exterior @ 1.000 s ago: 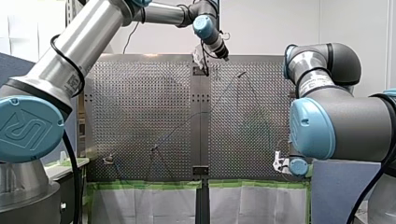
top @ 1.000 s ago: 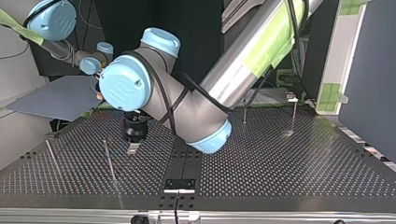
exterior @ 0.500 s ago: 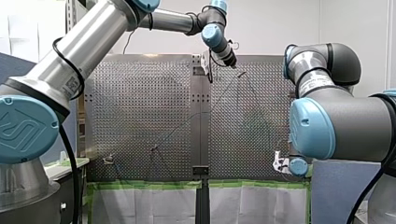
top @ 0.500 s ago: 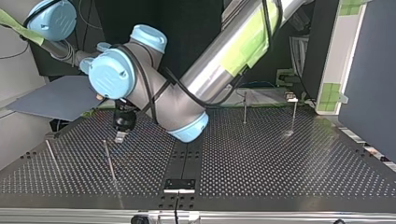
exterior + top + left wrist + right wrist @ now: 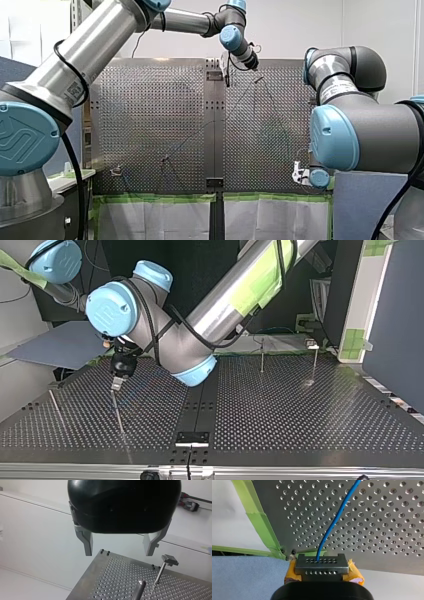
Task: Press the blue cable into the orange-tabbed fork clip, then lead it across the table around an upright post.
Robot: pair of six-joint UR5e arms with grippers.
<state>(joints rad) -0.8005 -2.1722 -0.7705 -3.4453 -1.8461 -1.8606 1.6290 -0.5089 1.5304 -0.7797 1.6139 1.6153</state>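
Where the blue cable [image 5: 332, 527] lies: its near end is clamped in my right gripper [image 5: 321, 565], and it runs up across the upright perforated board [image 5: 387, 530].
Farther run: probably the thin line crossing the board in the front view.
My left gripper [image 5: 119, 553]: metal fingers spread, holding nothing, above an upright post [image 5: 138, 590].

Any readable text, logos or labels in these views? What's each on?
"UR": logo on my left arm's blue joint cap.
My left arm's tube label: too small to read.
My right arm's link label: too small to read.
No other text visible.
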